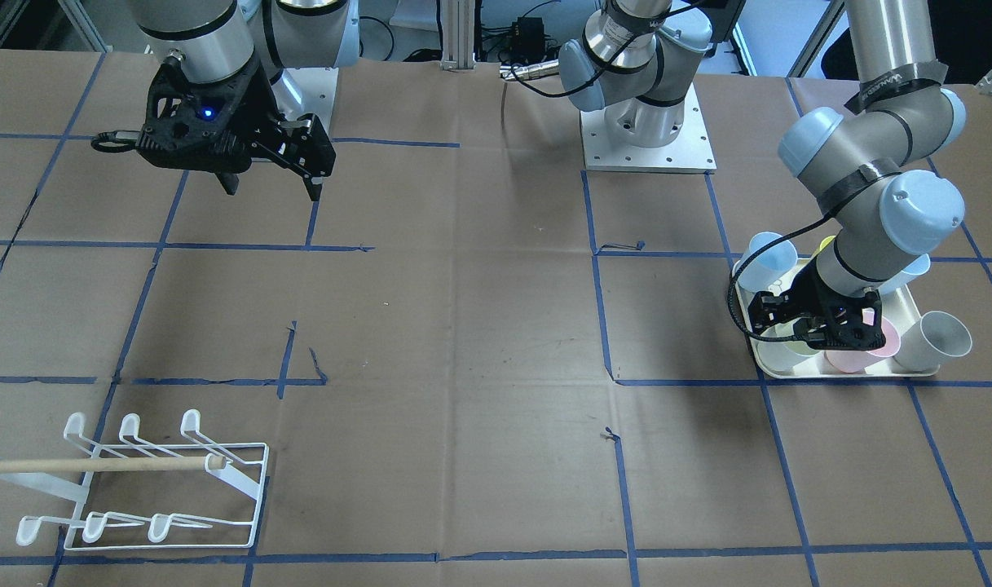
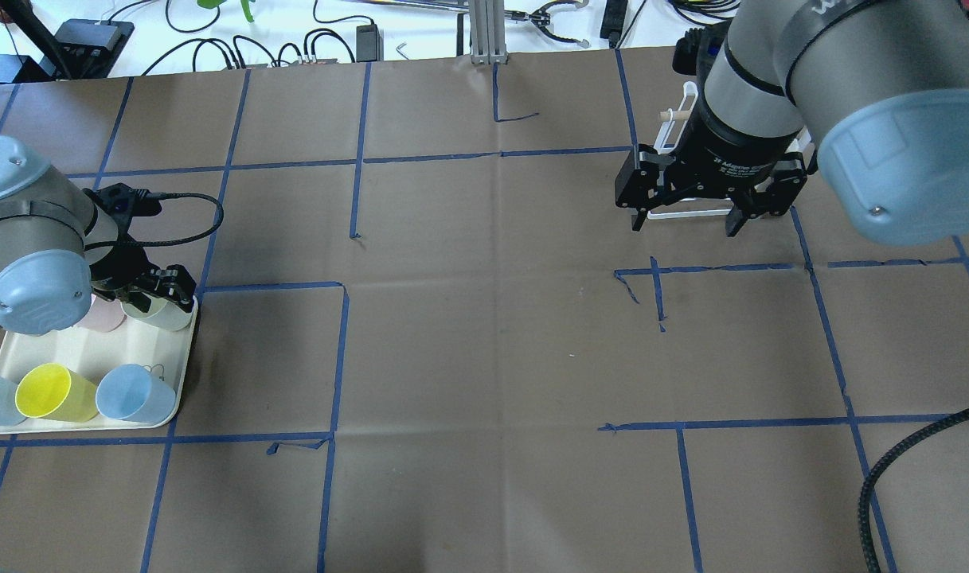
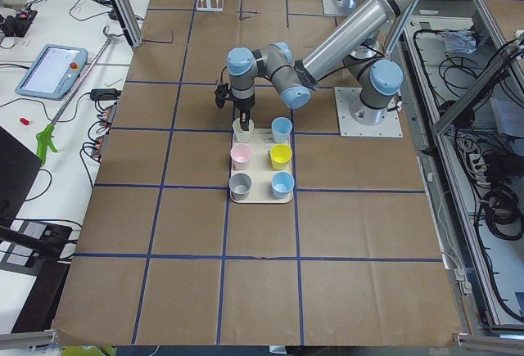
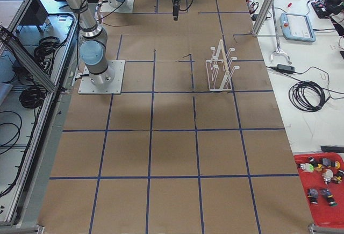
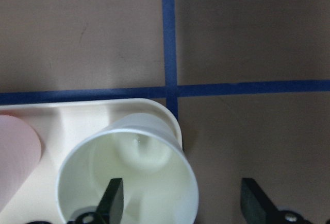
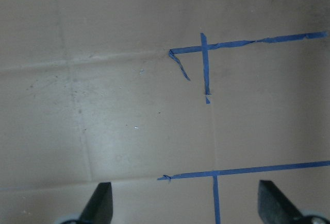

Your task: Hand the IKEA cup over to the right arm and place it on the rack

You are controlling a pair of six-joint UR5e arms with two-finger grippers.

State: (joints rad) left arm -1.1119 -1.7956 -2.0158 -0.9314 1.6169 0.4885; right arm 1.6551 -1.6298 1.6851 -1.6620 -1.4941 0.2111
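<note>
Pink cup (image 5: 14, 157) just beside pale cup (image 5: 142, 149)

Left pincer (image 5: 183, 203) low, jaws apart, right pincer (image 6: 185, 208) high, jaws apart

Six cups (image 3: 281, 155), one tray (image 3: 260, 200), one rack (image 1: 96, 465)

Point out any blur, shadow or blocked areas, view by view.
Left wrist view: the pale cup is soft, too close to the lens, and the fingers are dark silhouettes. Front-facing view: the left arm throws a broad shadow beside the tray. Overhead view: the right arm looms large and hides most of the rack.
</note>
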